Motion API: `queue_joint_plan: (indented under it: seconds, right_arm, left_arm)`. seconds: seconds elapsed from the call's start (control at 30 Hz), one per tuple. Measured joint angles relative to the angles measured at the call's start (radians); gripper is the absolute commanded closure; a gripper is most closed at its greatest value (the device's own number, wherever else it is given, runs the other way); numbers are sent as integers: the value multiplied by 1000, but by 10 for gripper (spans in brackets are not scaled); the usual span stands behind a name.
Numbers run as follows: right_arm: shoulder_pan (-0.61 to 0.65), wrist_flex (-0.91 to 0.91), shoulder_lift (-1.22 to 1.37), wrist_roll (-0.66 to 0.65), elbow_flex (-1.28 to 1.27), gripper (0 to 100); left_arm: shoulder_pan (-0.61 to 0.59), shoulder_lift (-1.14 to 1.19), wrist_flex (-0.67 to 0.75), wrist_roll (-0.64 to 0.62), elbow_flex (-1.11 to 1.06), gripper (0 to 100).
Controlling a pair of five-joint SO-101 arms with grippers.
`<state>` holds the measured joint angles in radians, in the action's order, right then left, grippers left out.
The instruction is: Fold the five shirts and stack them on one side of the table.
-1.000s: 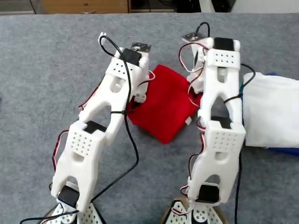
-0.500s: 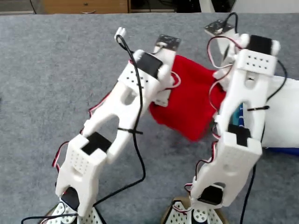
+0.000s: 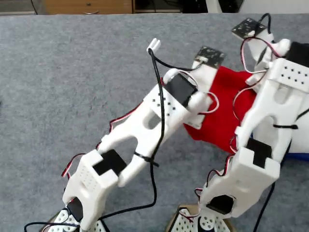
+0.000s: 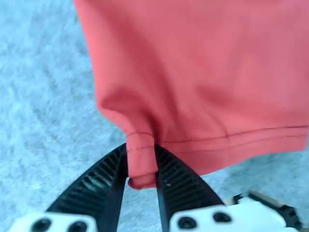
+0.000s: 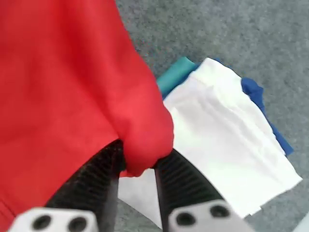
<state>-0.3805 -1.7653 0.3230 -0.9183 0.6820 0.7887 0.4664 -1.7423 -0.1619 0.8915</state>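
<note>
A folded red shirt [image 3: 223, 112] hangs between my two arms at the right of the table. My left gripper [image 4: 141, 170] is shut on a hemmed corner of the red shirt [image 4: 203, 77]. My right gripper [image 5: 140, 166] is shut on another bunched edge of the red shirt [image 5: 63, 96]. Below and beyond it lies a stack of folded shirts, a white shirt [image 5: 227, 145] on top, a teal shirt [image 5: 175, 73] and a blue shirt [image 5: 253, 89] under it. In the high view the white shirt [image 3: 299, 137] and a blue edge [image 3: 297, 156] peek out past the right arm.
Grey carpet-like table surface [image 3: 67, 77] spreads wide to the left. Wooden furniture [image 3: 87, 6] stands along the far edge. Both arm bases sit at the near edge.
Both arms have carried the red shirt to the right, from the table's middle toward the stack of folded shirts. Both grippers stayed shut on it.
</note>
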Motion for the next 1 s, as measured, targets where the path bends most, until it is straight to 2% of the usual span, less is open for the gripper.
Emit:
queue_joint_plan:
  seconds: [0.17, 0.33, 0.67, 1.0]
  right_arm:
    - [-58, 68, -31, -18, 0, 997]
    - [-109, 140, -31, -103, 0, 997]
    - [-186, 282, -31, -229, -6, 997]
    - [-273, 385, -2, -315, -6, 997]
  left_arm:
    - [26, 3, 63, -3, 32, 982]
    - [34, 32, 118, -3, 35, 982]
    - [124, 92, 241, -32, 37, 982]
    - [173, 195, 446, -100, 37, 982]
